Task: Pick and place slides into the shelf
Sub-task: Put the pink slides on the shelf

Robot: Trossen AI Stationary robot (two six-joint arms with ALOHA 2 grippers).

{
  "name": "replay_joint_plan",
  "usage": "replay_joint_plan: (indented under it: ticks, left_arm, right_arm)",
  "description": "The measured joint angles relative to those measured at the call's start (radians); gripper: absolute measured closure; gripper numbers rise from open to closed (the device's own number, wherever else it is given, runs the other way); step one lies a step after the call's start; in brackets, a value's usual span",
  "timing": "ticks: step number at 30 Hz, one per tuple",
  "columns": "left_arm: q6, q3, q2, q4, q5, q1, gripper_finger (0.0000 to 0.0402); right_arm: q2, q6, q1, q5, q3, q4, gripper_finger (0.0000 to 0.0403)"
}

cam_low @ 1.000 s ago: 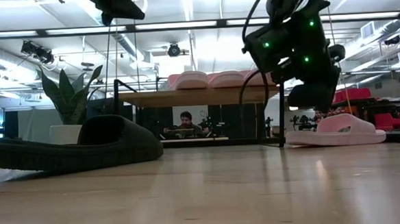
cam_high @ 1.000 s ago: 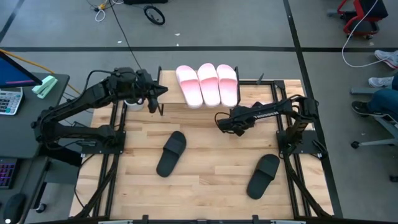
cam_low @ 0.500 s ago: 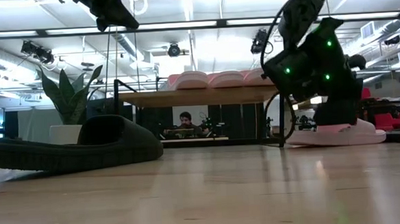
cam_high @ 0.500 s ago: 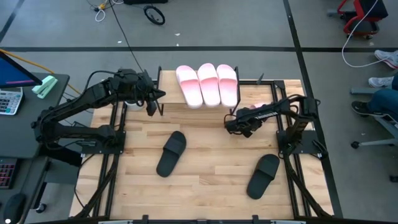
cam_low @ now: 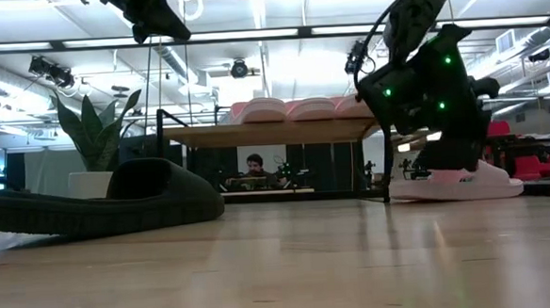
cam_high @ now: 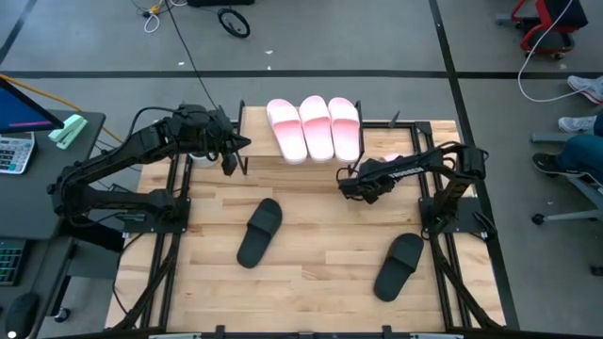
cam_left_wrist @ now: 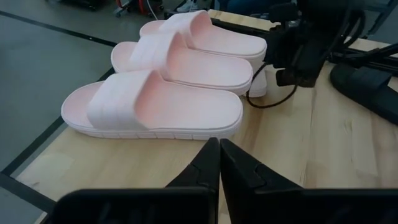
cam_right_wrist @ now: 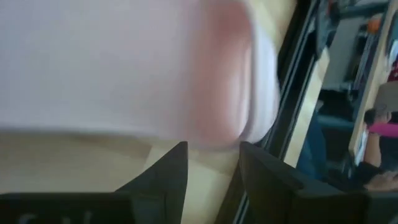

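Three pale pink slides (cam_high: pixel 316 127) lie sole-down side by side on the shelf's top board (cam_low: pixel 274 132); the left wrist view shows them too (cam_left_wrist: pixel 161 102). A fourth pink slide (cam_low: pixel 460 184) rests on the table by the shelf's right end. My right gripper (cam_low: pixel 456 159) is low over it, open, with the slide (cam_right_wrist: pixel 124 62) filling the view just ahead of its fingers (cam_right_wrist: pixel 213 149). My left gripper (cam_high: pixel 231 155) hangs shut (cam_left_wrist: pixel 217 146) above the shelf's left end. Two black slides (cam_high: pixel 259 233) (cam_high: pixel 399 266) lie on the table nearer the front. My right gripper is right against the fourth pink slide (cam_right_wrist: pixel 236 124), coming at it from above at a slant. Whether its fingers touch the slide I cannot tell. The slide stays flat on the table.
A potted plant (cam_low: pixel 95 135) stands on the table, left of the shelf. Black frame rails run along both table sides (cam_high: pixel 174 217). A person sits beyond the shelf (cam_low: pixel 254 164), and another person's legs show by the right edge (cam_high: pixel 575 141). Bare tabletop lies between the two black slides (cam_high: pixel 325 264).
My right gripper has moved toward the table's right edge and down, from beside the fourth pink slide to low over it. My left gripper has dipped slightly, staying shut.
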Motion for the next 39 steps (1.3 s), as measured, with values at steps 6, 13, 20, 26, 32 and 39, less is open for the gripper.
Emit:
replay_joint_plan:
  ticks: [6,13,20,26,32,39]
  left_arm:
    - [-0.001,0.0,0.0,0.0,0.0,0.0,0.0383]
    - [-0.002,0.0,0.0,-0.001,0.0,-0.001,0.0378]
    - [-0.002,0.0,0.0,-0.012,0.0,-0.001,0.0387]
    - [-0.002,0.0,0.0,-0.037,0.0,-0.001,0.0381]
    - [-0.002,0.0,0.0,-0.045,0.0,-0.001,0.0379]
    - [-0.003,0.0,0.0,-0.045,0.0,-0.001,0.0388]
  right_arm:
    - [-0.048,0.019,-0.027,0.057,0.0,0.0,0.0252]
    - [-0.061,0.001,-0.085,0.119,-0.001,0.009,0.0252]
    - [-0.061,-0.026,-0.105,0.116,-0.002,0.05,0.0252]
    - [-0.061,-0.033,-0.105,0.116,-0.031,0.073,0.0252]
    - [-0.061,-0.026,-0.105,0.102,-0.116,0.113,0.0257]
    - [-0.062,-0.034,-0.101,0.11,-0.166,0.134,0.0304]
